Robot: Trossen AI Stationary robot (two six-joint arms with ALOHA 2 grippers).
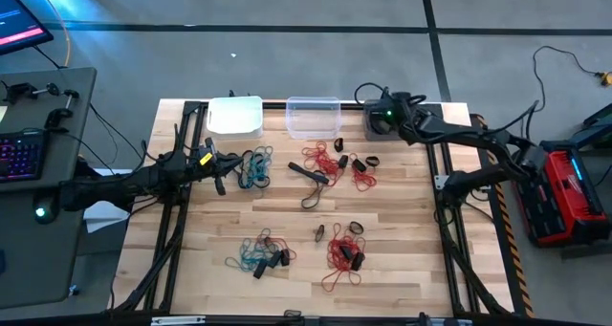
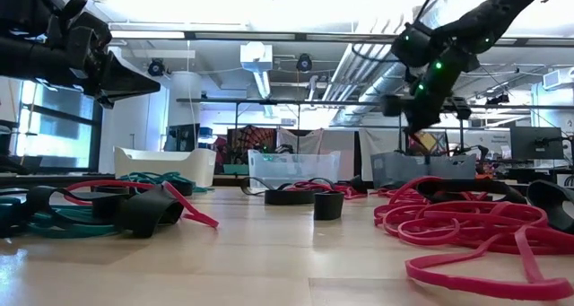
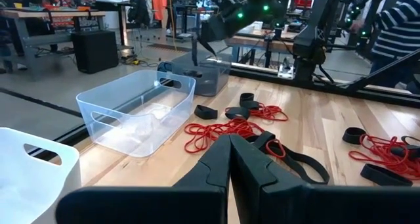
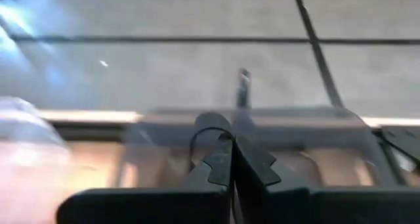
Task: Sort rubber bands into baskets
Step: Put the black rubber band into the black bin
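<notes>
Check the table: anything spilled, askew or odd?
Nothing damaged. Rubber bands lie scattered in mixed-colour bunches on the table, unsorted. White, clear and grey baskets sit squarely along the far edge.

The table at the frame's centre was pale wood in planks, smooth with a soft sheen. The white basket at upper left looked like opaque matt plastic; the clear basket beside it was glossy see-through plastic, and the dark grey basket was dull plastic. The rubber bands looked matt, the grippers' fingers matt black
</notes>
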